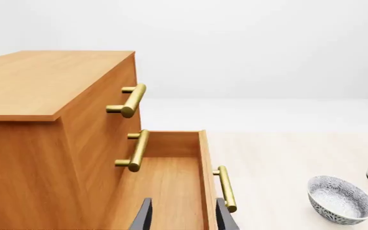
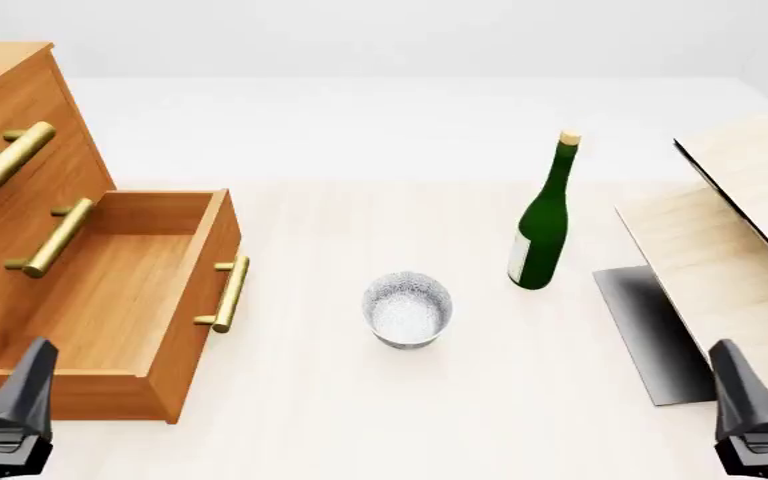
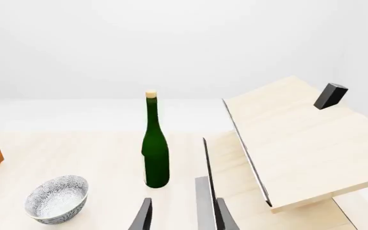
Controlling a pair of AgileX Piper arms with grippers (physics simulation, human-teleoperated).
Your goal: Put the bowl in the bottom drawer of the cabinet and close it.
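— What do we get from the front view that the wrist views miss?

— The whole table: the bowl [image 2: 407, 309] at centre, upright, white with grey speckles, between the pulled-out drawer [image 2: 117, 300] of the cabinet [image 2: 11, 160] at left and the bottle [image 2: 540, 222] right of centre.

— And the wrists?

— Our left gripper [image 1: 182, 215] hangs open and empty over the drawer; the right gripper [image 3: 181, 216] too is parted, holding nothing, before the boards [image 3: 299, 143], where a small black block [image 3: 329, 95] shows at upper right.
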